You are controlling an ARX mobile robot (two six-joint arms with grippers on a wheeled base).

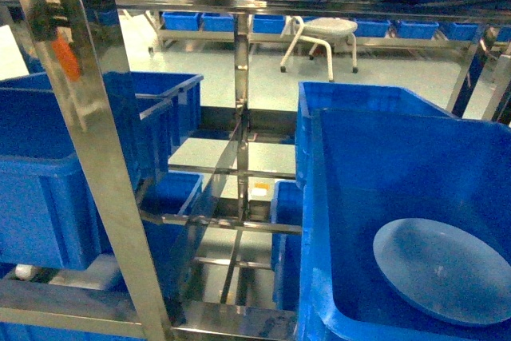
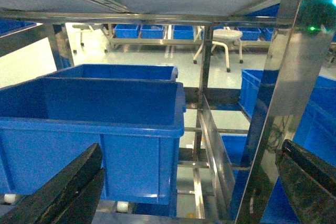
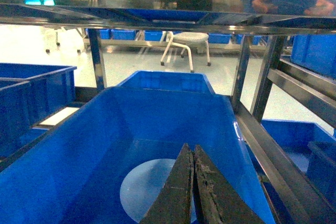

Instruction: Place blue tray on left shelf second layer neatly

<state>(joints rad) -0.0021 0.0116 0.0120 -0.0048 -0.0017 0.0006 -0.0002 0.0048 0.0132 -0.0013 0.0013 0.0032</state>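
Blue tray (image 1: 444,271) flat on floor of deep blue crate (image 1: 375,197) at right, toward crate's near right corner. Right gripper (image 3: 192,157) above tray, fingers pressed together, holding nothing. Left gripper (image 2: 194,182) spread wide, empty, facing second blue crate (image 2: 105,129) on left shelf (image 2: 278,119). White stool (image 1: 323,33) on floor beyond shelving.
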